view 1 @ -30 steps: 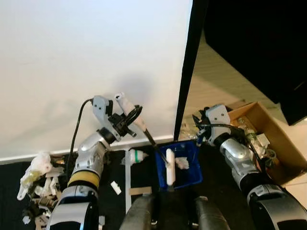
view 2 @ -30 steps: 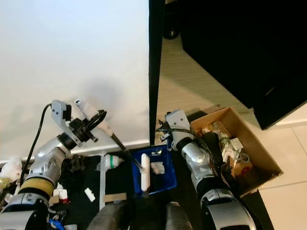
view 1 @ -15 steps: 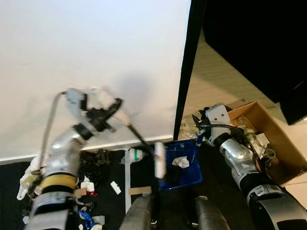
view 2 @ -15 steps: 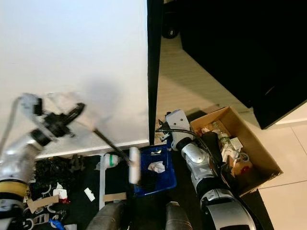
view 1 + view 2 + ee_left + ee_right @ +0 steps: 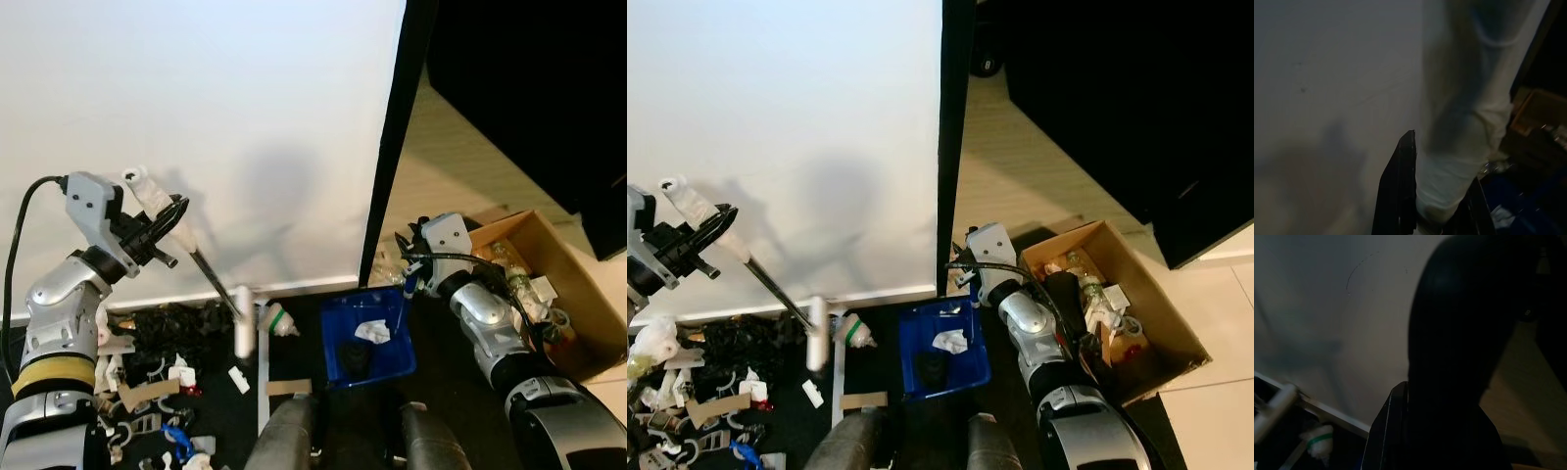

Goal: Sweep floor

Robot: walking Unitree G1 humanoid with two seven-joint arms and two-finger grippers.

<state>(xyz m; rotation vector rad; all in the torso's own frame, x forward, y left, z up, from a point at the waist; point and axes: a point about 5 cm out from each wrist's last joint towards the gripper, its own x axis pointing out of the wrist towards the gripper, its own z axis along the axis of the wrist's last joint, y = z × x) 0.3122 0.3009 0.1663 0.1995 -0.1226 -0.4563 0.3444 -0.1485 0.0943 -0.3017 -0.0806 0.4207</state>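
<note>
My left gripper (image 5: 162,230) is shut on the white-wrapped handle (image 5: 1459,161) of a small brush, held up in front of the white wall. Its thin dark rod slants down to the white brush head (image 5: 242,333), which sits over the dark floor just left of the blue dustpan (image 5: 392,362). The dustpan holds a crumpled white scrap (image 5: 372,331) and a black lump (image 5: 354,357). My right gripper (image 5: 407,274) is at the pan's far right corner, shut on its black handle (image 5: 1459,357). Scattered litter (image 5: 157,357) lies on the floor at the left.
A white bottle with a green band (image 5: 277,321) lies beside the brush head, and a white strip (image 5: 262,392) runs along the floor. An open cardboard box (image 5: 578,289) of bottles stands at the right. A black door frame (image 5: 392,147) rises behind the dustpan. My legs (image 5: 294,436) are at the bottom.
My left arm has swung the brush leftward, carrying the brush head out of the dustpan to the floor beside the bottle. The right arm and the dustpan stay put.
</note>
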